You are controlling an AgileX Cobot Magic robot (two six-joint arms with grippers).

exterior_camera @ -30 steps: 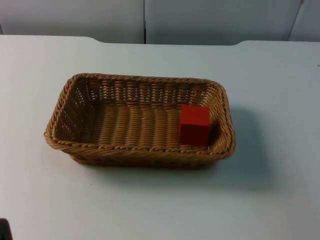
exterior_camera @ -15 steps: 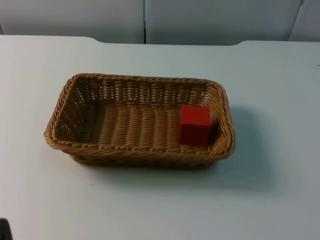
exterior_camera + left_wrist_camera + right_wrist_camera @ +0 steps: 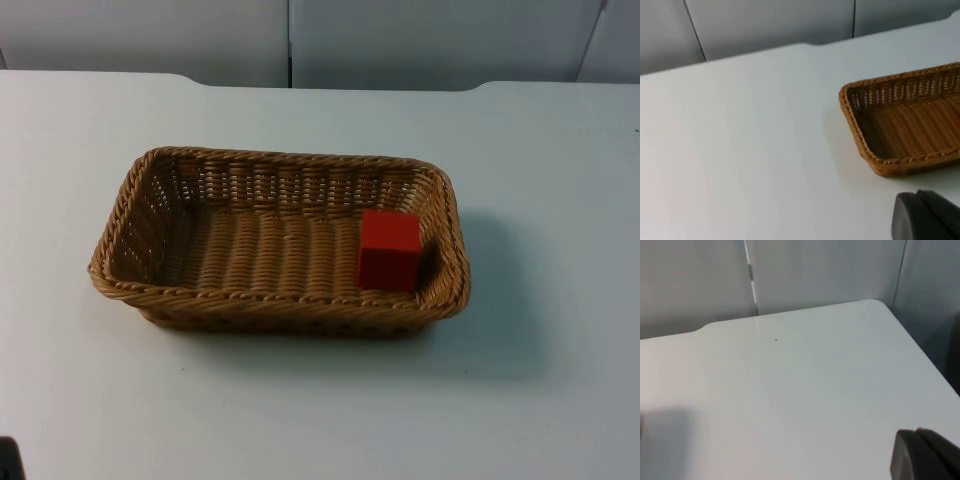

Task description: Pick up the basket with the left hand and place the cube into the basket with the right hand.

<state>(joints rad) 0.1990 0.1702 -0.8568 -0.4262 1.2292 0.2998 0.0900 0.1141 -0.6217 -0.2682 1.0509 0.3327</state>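
Top view: the basket (image 3: 280, 240) sits flat on the table (image 3: 560, 160), and the cube (image 3: 389, 249) already lies inside it, at the end nearest the picture's right, close against the side wall and the near rim. Nothing grips the basket and nothing touches the cube.

Left wrist view: the left gripper (image 3: 927, 216) hangs over bare table, near the basket's short end but apart from it; two black fingertips are visible, closed together, so that claw stands shut and carries nothing. Right wrist view: the right gripper (image 3: 926, 455) looks out over white table toward the partition wall (image 3: 815, 270), with neither basket nor cube before it; its fingertips are closed together too, and nothing can be seen in its hold.

By my reading the placing step is finished, since the cube rests in the basket. Both arms seem to wait off to their sides. If any move remains, it falls to the left arm: close on the basket's short rim and lift level, so the cube does not slide along the woven floor.
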